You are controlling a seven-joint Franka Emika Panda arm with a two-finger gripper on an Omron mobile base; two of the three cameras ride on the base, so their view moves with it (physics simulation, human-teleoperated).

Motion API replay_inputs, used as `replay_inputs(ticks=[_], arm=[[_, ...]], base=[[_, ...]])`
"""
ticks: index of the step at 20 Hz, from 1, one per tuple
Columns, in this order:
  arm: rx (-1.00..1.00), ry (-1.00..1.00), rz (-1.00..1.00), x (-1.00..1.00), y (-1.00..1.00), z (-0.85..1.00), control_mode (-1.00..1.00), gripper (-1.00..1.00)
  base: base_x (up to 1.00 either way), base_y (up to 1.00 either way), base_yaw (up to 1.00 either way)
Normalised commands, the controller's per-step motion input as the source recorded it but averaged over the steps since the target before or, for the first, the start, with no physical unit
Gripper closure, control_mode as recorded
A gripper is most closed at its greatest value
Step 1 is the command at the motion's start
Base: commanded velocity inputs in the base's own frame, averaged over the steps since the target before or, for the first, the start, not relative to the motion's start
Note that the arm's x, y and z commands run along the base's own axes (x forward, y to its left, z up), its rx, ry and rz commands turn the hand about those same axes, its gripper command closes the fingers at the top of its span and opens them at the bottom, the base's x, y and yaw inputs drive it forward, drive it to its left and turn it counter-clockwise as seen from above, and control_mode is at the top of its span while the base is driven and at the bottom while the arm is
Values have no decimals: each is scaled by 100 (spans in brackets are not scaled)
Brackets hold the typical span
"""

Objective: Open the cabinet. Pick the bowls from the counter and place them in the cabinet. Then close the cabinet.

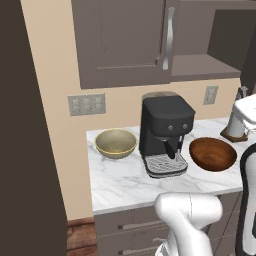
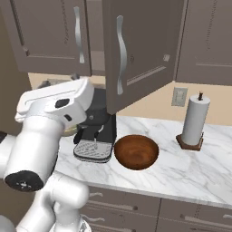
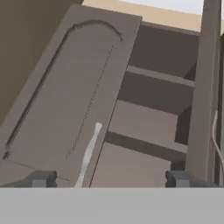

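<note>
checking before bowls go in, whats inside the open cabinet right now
Through the open right door, the cabinet shows a bare shelf and dark back wall, with no bowls inside. The half behind the closed left door is hidden.

My gripper [image 3: 109, 179] stands wide open, its two dark fingertips [image 3: 41, 178] far apart at the bottom of the hand view with nothing between them. My white arm [image 2: 43, 136] rises from the base, bends at a rounded elbow and carries its blocky upper link up and forward, as the right base view shows. In the left base view my elbow [image 1: 187, 212] sits low in front, and the hand end reaches in from the right edge.
</note>
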Motion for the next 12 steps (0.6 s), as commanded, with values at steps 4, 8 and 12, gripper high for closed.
replay_inputs(ticks=[4,8,12], arm=[[32,0,-23,46,41,-28,-100,-100],[33,0,-18,38,9,-17,-100,-100],[26,0,-6,10,-24,-3,-100,-100]], base=[[0,0,0],[0,0,0],[0,0,0]])
